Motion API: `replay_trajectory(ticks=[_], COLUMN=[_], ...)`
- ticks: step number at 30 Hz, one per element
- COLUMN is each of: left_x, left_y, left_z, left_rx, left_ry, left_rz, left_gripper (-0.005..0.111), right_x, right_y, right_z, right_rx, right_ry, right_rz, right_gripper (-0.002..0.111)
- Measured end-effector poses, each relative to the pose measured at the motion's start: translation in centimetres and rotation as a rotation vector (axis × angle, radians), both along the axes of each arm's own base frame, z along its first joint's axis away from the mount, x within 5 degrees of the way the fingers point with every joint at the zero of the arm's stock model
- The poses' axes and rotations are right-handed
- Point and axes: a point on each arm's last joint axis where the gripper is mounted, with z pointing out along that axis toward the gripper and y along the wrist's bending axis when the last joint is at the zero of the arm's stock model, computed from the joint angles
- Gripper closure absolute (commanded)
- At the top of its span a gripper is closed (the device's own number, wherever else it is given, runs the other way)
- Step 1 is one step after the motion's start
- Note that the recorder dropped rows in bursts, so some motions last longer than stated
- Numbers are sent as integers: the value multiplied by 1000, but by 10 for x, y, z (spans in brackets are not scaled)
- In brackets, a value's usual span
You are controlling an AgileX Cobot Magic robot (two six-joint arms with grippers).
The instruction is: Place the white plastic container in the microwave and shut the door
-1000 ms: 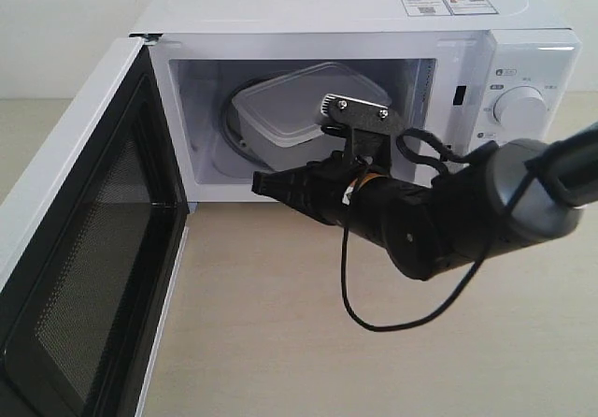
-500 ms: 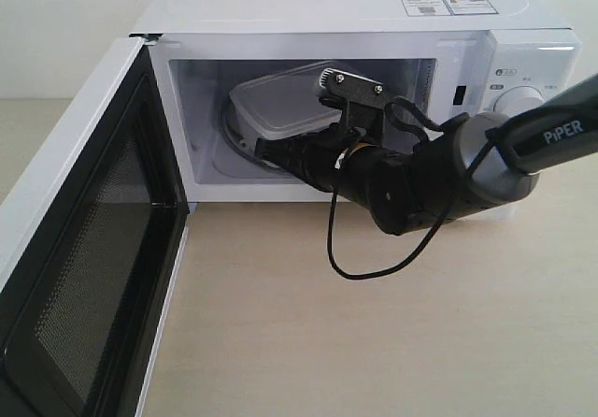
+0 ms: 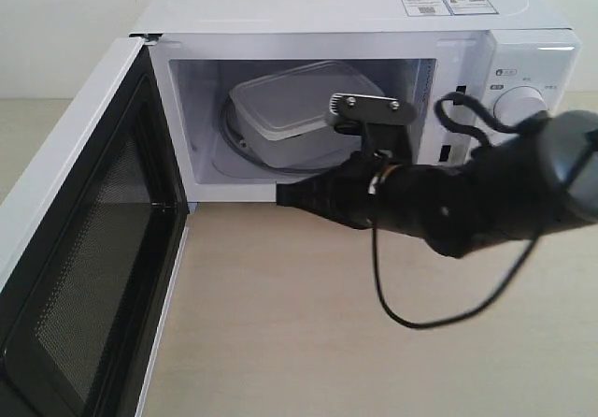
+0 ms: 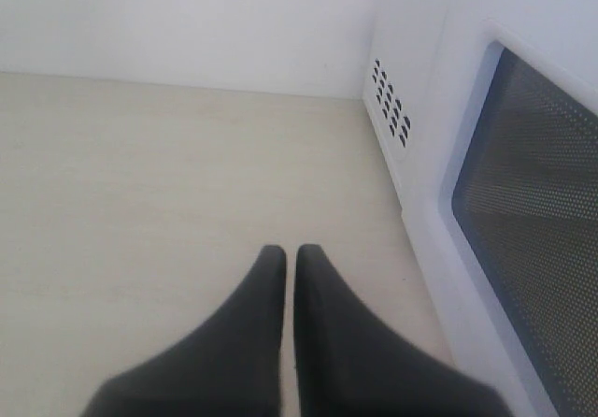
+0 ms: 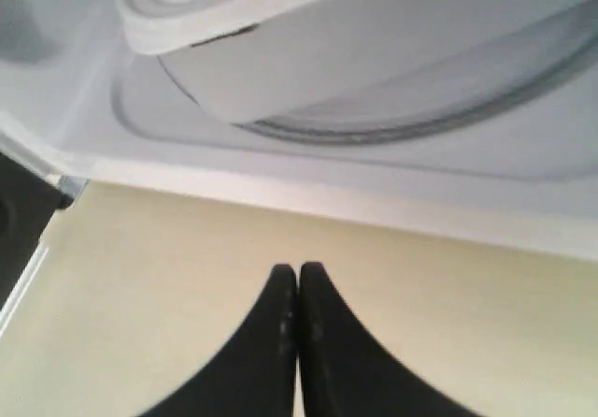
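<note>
The white plastic container (image 3: 291, 108) lies lidded on the glass turntable (image 3: 245, 143) inside the microwave (image 3: 336, 15); the right wrist view shows its near corner (image 5: 308, 71) on the turntable. The door (image 3: 89, 249) hangs wide open at the left, black mesh inner face showing. My right gripper (image 3: 285, 194) is shut and empty, just outside the cavity's front sill, tips pointing left; its fingertips (image 5: 297, 277) hover over the tabletop. My left gripper (image 4: 290, 254) is shut with nothing in it, beside the microwave's vented side wall (image 4: 392, 108). It is out of the exterior view.
The microwave's control panel with a round dial (image 3: 519, 107) sits behind the right arm's body (image 3: 486, 202). A black cable (image 3: 439, 314) loops below that arm over the pale wooden tabletop (image 3: 308, 342). The open door's window (image 4: 533, 230) stands close to my left gripper.
The right gripper pulled back out of the cavity toward the right and front, away from the container. The container stays on the turntable. The door has not moved.
</note>
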Motion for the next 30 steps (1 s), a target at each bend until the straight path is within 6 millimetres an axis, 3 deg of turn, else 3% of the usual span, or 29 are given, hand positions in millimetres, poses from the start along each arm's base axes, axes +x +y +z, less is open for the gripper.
replay_trajectory(ticks=[8, 14, 22, 30], left_x=[0, 0, 0, 0], left_y=[0, 0, 0, 0], left_z=[0, 0, 0, 0], left_rx=[0, 0, 0, 0], left_ry=[0, 0, 0, 0], left_rz=[0, 0, 0, 0], left_gripper=[102, 102, 102, 102], right_x=[-81, -122, -148, -167], right_y=[-63, -100, -140, -177], right_z=[25, 44, 74, 91], right_rx=[-46, -41, -109, -97], right_ry=[-117, -235, -399, -421], right_rz=[36, 3, -143, -408], right_gripper=[108, 108, 108, 108])
